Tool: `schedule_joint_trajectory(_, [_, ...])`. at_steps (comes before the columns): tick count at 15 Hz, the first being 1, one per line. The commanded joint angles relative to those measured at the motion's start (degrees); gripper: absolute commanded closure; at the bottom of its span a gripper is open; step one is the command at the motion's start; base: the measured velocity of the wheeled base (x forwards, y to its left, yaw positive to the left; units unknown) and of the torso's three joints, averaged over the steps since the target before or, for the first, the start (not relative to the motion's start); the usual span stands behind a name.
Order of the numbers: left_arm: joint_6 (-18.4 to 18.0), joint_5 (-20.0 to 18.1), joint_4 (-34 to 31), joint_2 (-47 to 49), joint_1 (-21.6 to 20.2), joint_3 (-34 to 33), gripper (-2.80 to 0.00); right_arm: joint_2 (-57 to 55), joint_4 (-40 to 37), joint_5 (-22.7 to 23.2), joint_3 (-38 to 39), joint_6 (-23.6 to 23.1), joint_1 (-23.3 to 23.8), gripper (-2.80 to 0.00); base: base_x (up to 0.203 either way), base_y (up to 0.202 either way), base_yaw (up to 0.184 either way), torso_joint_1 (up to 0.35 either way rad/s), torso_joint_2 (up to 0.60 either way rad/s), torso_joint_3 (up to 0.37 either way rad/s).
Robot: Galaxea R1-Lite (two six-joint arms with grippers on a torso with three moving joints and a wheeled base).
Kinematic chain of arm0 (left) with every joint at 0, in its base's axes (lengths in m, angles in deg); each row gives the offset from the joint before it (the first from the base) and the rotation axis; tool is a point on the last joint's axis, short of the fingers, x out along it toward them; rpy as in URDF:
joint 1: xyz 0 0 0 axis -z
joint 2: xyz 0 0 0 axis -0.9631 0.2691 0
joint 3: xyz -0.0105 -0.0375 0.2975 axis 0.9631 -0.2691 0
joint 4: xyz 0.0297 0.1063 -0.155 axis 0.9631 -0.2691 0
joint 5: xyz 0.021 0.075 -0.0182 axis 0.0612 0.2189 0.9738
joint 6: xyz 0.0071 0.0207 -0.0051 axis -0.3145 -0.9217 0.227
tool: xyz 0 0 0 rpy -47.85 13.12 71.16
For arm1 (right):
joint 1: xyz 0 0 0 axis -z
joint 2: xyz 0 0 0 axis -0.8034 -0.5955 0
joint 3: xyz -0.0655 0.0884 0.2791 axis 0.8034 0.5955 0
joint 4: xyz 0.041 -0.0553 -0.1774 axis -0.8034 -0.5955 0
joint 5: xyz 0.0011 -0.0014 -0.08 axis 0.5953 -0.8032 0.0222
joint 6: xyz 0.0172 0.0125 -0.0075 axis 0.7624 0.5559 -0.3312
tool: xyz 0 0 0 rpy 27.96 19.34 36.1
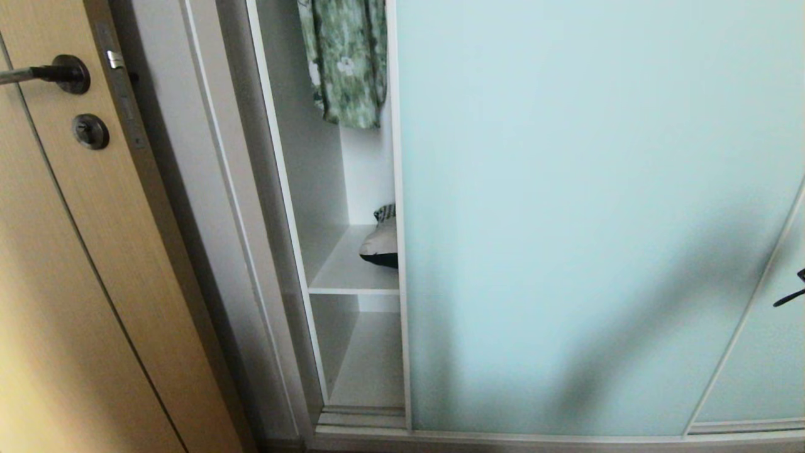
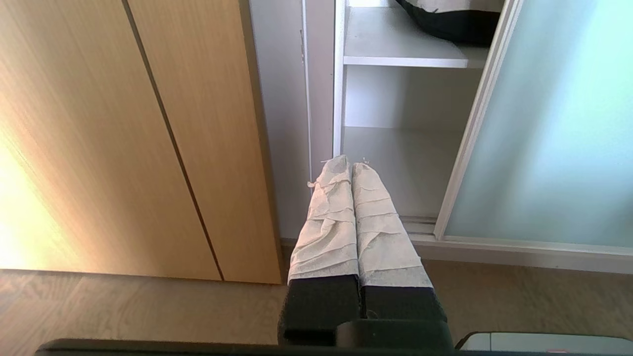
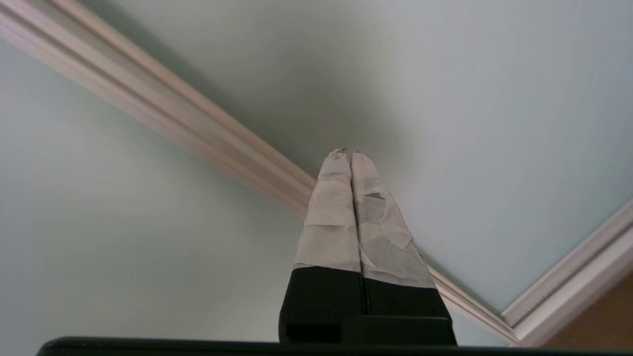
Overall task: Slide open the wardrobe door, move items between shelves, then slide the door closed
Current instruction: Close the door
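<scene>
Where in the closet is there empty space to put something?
The bottom shelf under the white board looks bare. The upper shelf is bare beside the left wall; the cushion crowds its right side by the sliding door. The opening is narrow.

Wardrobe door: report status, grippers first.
Both grippers shut, empty: left gripper parked low, right gripper at the sliding door. Door open a narrow gap. Cushion on upper shelf. Nothing blocking.

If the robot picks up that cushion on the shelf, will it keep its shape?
Probably yes. The cushion looks soft but filled out, so it would likely sag only a little. It seems made of loosely stacked pieces, so one might slip off. It is likely light, resting on the white shelf.
</scene>
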State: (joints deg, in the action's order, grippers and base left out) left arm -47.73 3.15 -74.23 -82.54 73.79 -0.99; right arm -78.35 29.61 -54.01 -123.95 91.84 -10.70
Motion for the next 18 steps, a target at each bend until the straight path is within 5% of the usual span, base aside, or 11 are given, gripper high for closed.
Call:
schedule_joint_trajectory(1, [0.01, 0.00, -0.04, 0.09, -0.02, -0.03, 0.00, -2.32, 0.28, 0.06, -1.32, -0.02, -1.16, 0.00, 0.000, 0.000, 0.000, 0.000, 0.00, 0.000])
schedule_joint_trajectory(18, [0.03, 0.00, -0.04, 0.09, -0.02, 0.00, 0.00, 0.88, -0.08, 0.03, 3.58, 0.26, -5.96, 0.00, 0.000, 0.000, 0.000, 0.000, 0.00, 0.000])
